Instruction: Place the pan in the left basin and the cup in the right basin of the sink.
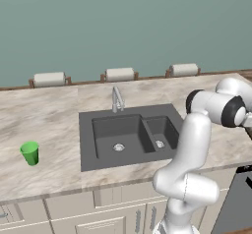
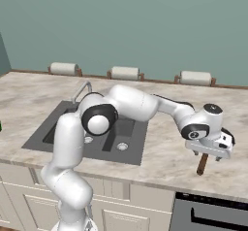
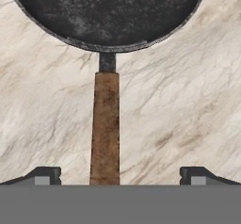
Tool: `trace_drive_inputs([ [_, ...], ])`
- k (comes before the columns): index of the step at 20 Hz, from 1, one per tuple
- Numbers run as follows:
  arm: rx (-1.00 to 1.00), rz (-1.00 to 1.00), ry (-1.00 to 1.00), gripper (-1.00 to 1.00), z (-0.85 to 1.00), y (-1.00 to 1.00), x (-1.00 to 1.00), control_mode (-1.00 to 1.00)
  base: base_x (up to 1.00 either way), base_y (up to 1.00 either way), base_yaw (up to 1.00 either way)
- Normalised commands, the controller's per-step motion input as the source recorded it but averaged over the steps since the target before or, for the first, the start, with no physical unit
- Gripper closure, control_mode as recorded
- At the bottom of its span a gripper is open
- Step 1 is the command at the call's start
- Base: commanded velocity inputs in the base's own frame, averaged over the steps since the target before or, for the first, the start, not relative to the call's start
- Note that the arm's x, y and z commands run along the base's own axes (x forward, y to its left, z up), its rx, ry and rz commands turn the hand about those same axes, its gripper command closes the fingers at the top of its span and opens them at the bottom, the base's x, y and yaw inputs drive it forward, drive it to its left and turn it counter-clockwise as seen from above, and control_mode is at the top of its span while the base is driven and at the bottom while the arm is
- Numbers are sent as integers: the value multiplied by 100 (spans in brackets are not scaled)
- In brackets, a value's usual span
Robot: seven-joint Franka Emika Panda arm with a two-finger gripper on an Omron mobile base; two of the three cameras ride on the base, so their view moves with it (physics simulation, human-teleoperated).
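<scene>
Your pincer (image 3: 120, 176) hangs wide open over the pan (image 3: 107, 13)'s brown handle (image 3: 105, 129) on the counter (image 3: 179, 115).

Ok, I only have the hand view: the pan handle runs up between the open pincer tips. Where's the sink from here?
Observer: The right base view puts the pincer over the counter, to the right of the sink and just above the end of the pan handle.
Operator: Anything in the basins?
Observer: No, in the left base view the left basin and the right basin hold nothing.
Operator: And the cup?
Observer: The cup stands upright on the counter, left of the sink.
</scene>
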Motion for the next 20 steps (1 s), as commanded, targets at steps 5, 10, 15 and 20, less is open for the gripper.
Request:
trace_drive_inputs([
  [5, 0, 0, 0, -100, 0, 13, 0, -100, 0, 0, 0],
  [10, 0, 0, 0, -100, 0, 13, 0, -100, 0, 0, 0],
  [15, 0, 0, 0, -100, -11, 2, 0, -100, 0, 0, 0],
  [20, 0, 0, 0, -100, -21, 0, 0, -100, 0, 0, 0],
])
